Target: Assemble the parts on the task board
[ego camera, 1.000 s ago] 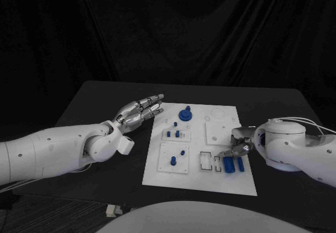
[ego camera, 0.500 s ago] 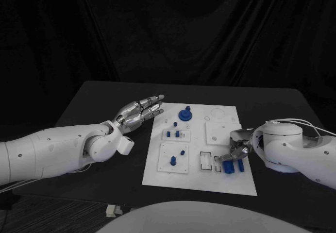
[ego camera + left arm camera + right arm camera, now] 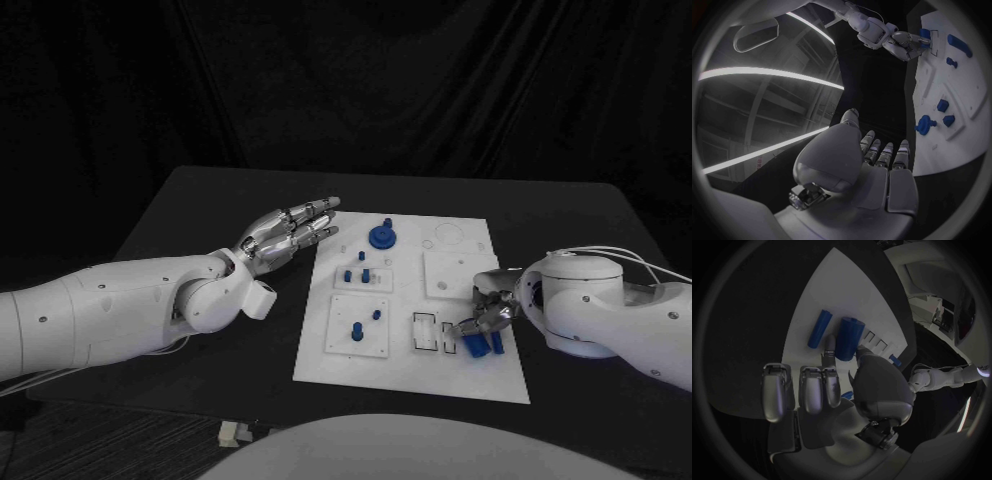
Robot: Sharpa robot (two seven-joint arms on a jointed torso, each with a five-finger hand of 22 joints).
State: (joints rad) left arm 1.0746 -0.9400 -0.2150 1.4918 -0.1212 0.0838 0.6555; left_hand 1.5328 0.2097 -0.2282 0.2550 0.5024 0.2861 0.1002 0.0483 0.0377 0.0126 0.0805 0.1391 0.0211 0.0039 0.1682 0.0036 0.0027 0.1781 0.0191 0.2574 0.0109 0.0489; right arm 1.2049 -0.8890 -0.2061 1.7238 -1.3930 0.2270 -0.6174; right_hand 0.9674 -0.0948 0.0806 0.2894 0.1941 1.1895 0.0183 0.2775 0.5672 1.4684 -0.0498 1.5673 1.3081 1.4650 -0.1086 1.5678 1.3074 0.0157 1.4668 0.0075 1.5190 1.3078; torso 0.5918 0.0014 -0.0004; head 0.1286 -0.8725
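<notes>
The black table (image 3: 188,200) carries the white task board (image 3: 411,370) at its middle, running from the near edge toward the far side. The left arm (image 3: 101,310) reaches in from the left, and its left hand (image 3: 289,228) hovers above the table just beside the board's far left corner, flat and holding nothing, fingers stretched out side by side toward the board. The right arm (image 3: 613,310) comes in from the right, and its right hand (image 3: 488,308) sits low over the board's near right part, thumb and a finger closed on a blue cylinder (image 3: 848,338); the other fingers (image 3: 776,390) are curled in toward the palm. A second blue cylinder (image 3: 819,329) lies flat on the board just beside the held one, on its right. Left of them is a narrow rectangular slot (image 3: 423,332) in the board. Toward the far end a blue round knob part (image 3: 382,236) stands on the board. Small blue pegs (image 3: 362,273) stand on a raised oblong plate in the middle left, and two more blue pegs (image 3: 366,322) stand on the square plate nearer the robot.
</notes>
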